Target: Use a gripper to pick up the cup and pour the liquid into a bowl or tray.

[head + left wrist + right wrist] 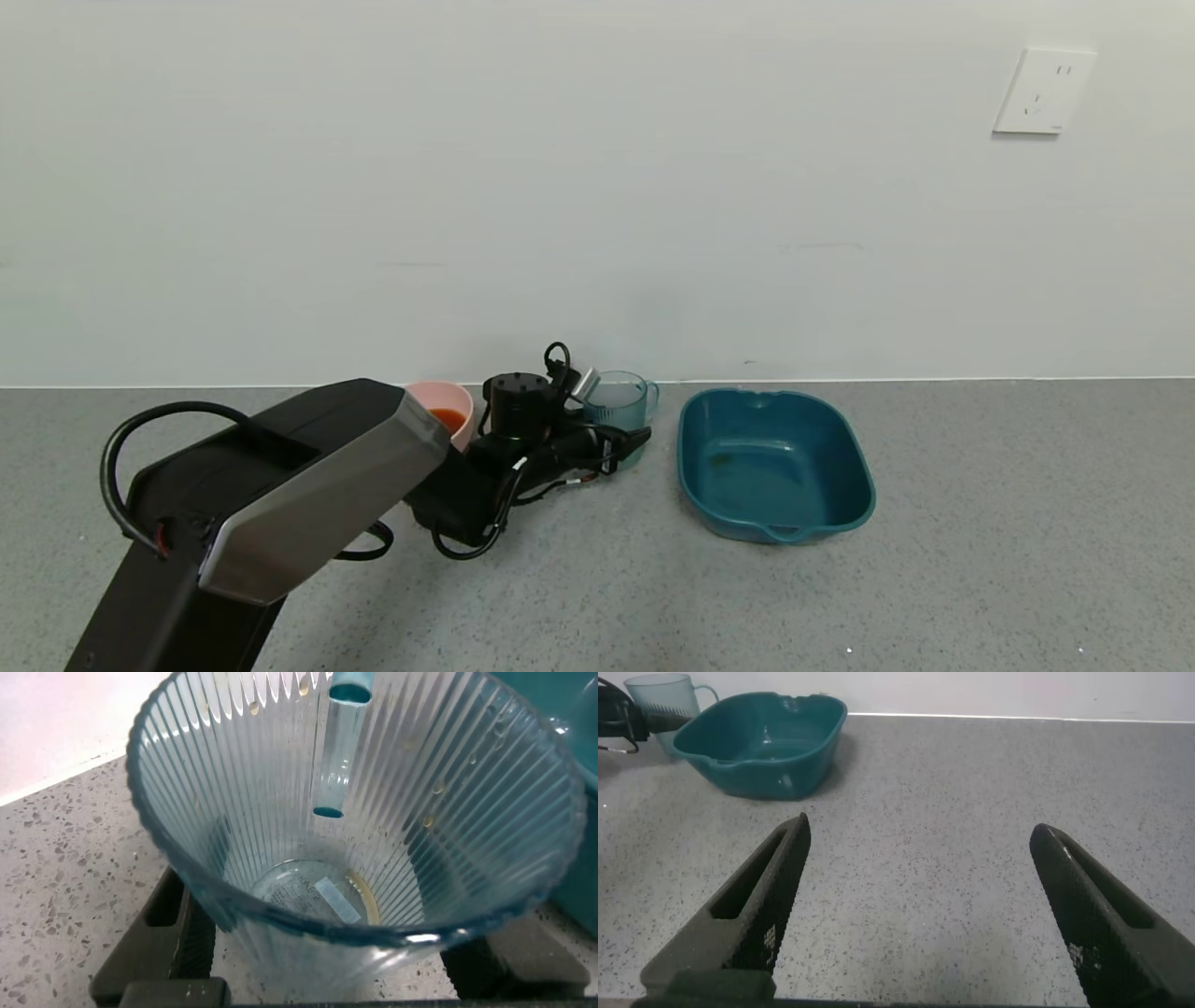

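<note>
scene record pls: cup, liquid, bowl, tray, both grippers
cup: upright on the counter, looks empty but for a trace at the bottom
liquid: orange-red, in the bowl
bowl: pink, robot's left of the cup, partly hidden by the arm
tray: teal, robot's right of the cup, no pool of liquid visible
left gripper: at the cup, fingers either side
right gripper: open, off to the side over bare counter

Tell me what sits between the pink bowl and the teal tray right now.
In the head view, the left gripper and the cup it grips sit between the pink bowl and the teal tray. The cup stands upright on the counter, looking nearly empty.
</note>
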{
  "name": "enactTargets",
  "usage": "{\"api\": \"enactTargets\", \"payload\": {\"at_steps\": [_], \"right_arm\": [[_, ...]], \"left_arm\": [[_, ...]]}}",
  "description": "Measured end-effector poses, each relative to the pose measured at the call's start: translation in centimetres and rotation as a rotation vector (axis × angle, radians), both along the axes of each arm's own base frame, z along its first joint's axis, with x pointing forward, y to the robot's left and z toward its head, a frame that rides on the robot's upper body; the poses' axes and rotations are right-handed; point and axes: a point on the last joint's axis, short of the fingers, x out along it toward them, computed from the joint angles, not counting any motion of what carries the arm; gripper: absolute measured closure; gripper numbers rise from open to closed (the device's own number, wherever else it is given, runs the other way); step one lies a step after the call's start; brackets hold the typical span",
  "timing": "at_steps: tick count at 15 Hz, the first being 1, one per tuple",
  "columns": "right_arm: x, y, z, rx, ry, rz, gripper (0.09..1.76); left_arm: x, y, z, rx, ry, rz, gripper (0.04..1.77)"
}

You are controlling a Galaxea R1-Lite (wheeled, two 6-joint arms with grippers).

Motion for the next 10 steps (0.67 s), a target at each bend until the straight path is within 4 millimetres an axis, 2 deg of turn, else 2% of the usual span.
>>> {"api": "enactTargets", "payload": {"at_steps": [5, 6, 10], "right_arm": [[0.0, 0.0, 0.0, 0.0, 0.0, 0.0, 0.14], [0.0, 0.0, 0.0, 0.0, 0.0, 0.0, 0.14], [0.0, 0.0, 0.0, 0.0, 0.0, 0.0, 0.14]], "left_arm": [[-0.01, -0.01, -0.12, 0.002, 0.002, 0.001, 0.49], [-0.02, -0.01, -0.14, 0.002, 0.003, 0.0, 0.41], [-0.04, 0.05, -0.24, 0.004, 0.015, 0.002, 0.28]]}}
